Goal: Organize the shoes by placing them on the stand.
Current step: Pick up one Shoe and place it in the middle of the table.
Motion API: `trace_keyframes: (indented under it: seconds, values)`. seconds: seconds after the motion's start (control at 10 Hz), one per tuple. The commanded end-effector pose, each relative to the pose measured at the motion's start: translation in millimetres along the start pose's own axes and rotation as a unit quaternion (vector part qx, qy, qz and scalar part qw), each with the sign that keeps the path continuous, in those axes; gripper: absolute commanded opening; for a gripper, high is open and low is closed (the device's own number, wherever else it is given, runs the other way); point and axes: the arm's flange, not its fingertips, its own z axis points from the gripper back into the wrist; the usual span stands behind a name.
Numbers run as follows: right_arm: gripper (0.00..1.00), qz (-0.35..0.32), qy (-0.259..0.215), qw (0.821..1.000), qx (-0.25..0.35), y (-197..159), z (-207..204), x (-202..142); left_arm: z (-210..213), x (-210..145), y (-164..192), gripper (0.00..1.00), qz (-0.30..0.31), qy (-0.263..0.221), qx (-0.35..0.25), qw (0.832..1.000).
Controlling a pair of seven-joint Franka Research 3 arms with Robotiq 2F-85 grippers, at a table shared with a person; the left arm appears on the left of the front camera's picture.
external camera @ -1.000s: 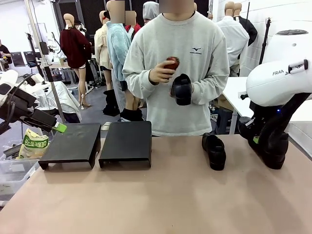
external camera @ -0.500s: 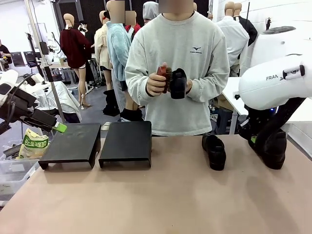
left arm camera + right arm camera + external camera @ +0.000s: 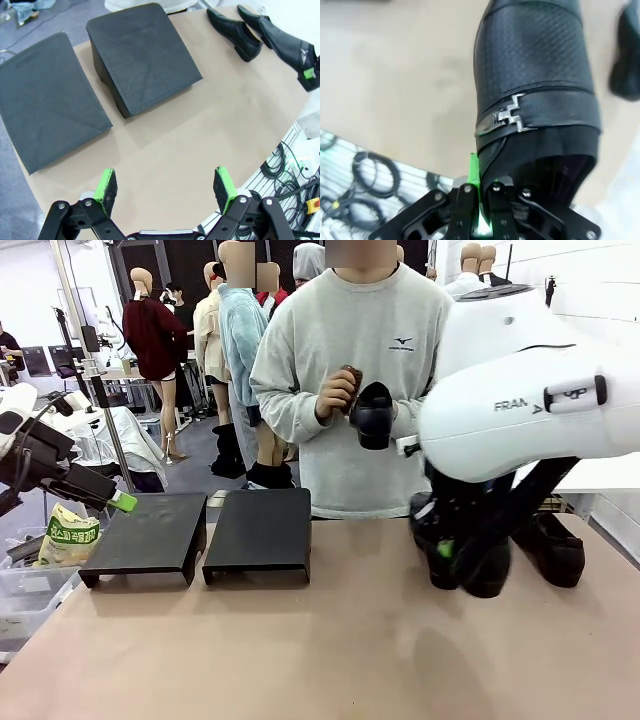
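— Front view first: what takes up the most room?
— The tan bench (image 3: 300, 640), which spans the full width. Next comes the bulky white right arm (image 3: 530, 400), stretched low over the bench. A person (image 3: 350, 330) in a grey sweatshirt stands at the far edge.
— Where is the stand for the shoes?
— There are two, both bare on top. In the left wrist view, a black stand (image 3: 47, 100) lies ahead and to the left of the left tool (image 3: 165, 182). A second stand (image 3: 142, 55) sits straight ahead of it, just beside the first with a narrow gap between them.
— How is the left tool set?
— Its green pads (image 3: 106, 182) are spread wide with nothing between them. Both stands lie beyond its fingertips.
— And the right tool?
— In the right wrist view, the right tool (image 3: 479, 175) is pinching a glossy black shoe (image 3: 535, 100) by the side rim of its opening. The toe points away from the tool. I cannot tell whether the sole touches the bench.
— Are there other shoes?
— Yes. A second shoe (image 3: 560, 550) lies on the bench just to the right of the right tool, partly behind the arm. A third shoe (image 3: 373, 415) is in the person's hands at chest height, above and beyond that tool.
— Any small details?
— A small silver buckle (image 3: 505, 117) crosses the top of the pinched shoe, just ahead of the fingertips.
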Motion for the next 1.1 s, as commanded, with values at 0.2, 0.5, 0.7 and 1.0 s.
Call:
trace_keyframes:
  seconds: [0.2,0.5,0.7,1.0]
  values:
    - [0.00,-0.005,0.045,0.997,0.058,67,-19,23,-1,0,1,1.00,0.001,-0.004,-0.005,1.000]
    - [0.00,-0.094,0.076,0.992,0.029,88,-60,25,-1,0,1,1.00,0.001,-0.004,-0.005,1.000]
    - [0.00,-0.104,0.076,0.991,0.033,106,-79,30,-1,0,1,1.00,0.001,-0.004,-0.005,1.000]
    - [0.00,-0.123,0.102,0.987,0.007,101,-110,47,-1,0,1,1.00,0.001,-0.004,-0.005,1.000]
